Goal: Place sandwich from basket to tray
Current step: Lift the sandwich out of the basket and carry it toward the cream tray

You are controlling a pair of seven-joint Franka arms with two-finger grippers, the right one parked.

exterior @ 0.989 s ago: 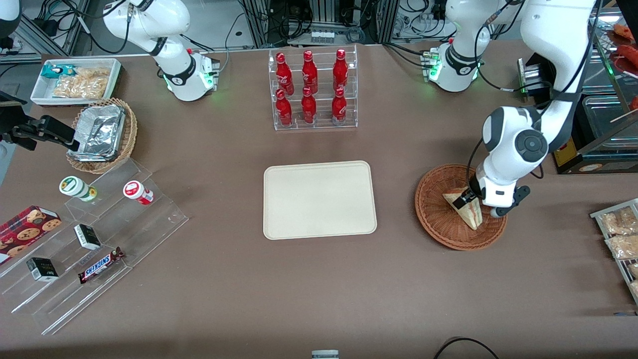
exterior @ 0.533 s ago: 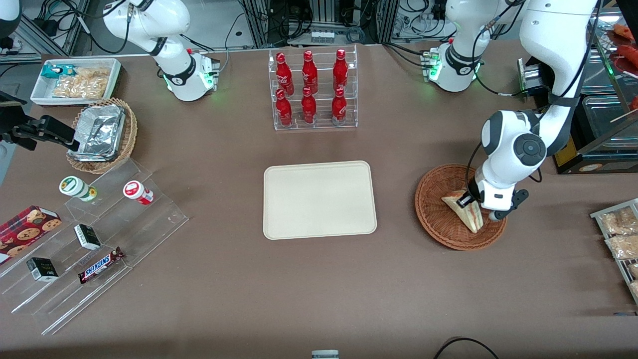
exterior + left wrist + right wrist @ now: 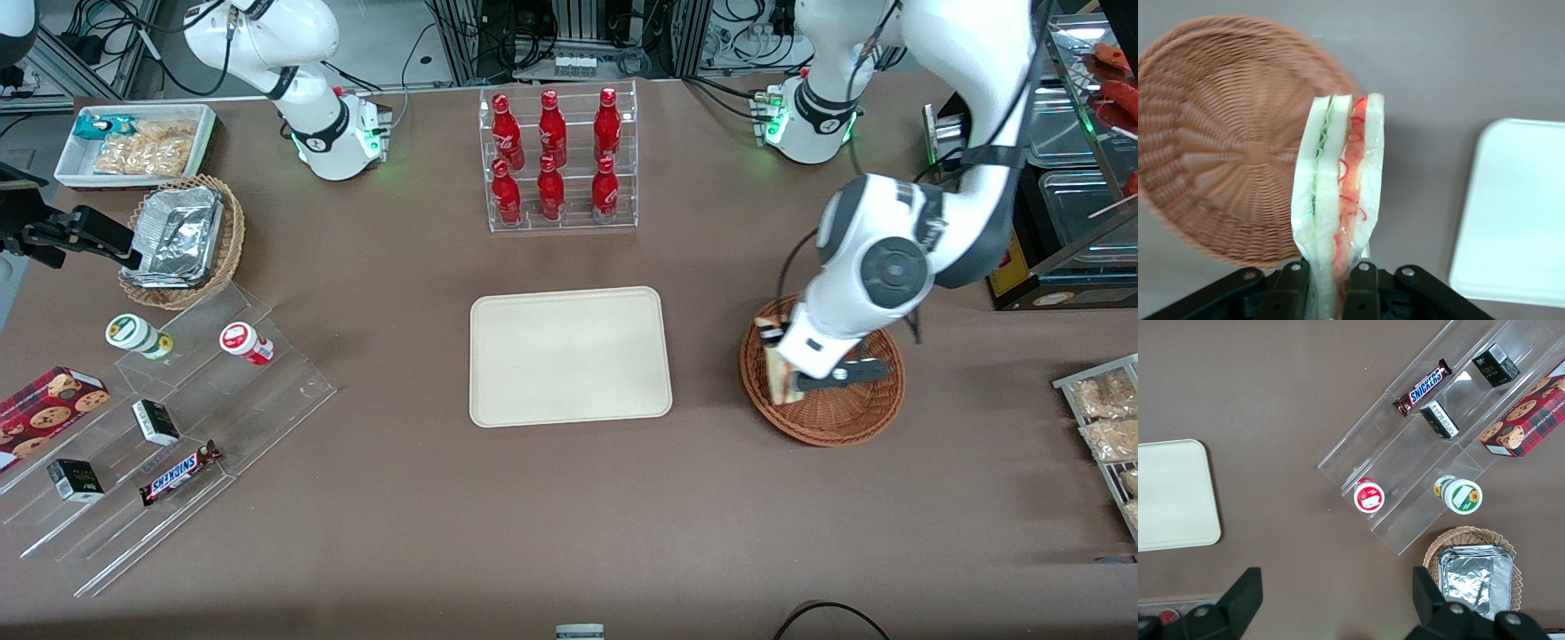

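Note:
My left gripper is shut on the sandwich, a plastic-wrapped wedge of pale bread with red and green filling. It hangs in the air above the rim of the reddish-brown wicker basket, on the side toward the tray. In the left wrist view the sandwich stands upright out of the gripper, pinched at its narrow end between both fingers. The basket below shows nothing inside. The cream tray lies flat mid-table with nothing on it, and its corner shows beside the sandwich.
A clear rack of red bottles stands farther from the camera than the tray. Toward the parked arm's end are a stepped acrylic shelf with snacks, a tan wicker basket with foil and a white bin. Snack packets lie at the working arm's end.
The gripper has lifted the sandwich up out of the basket and carried it toward the tray. The arm's wrist has swung over the basket.

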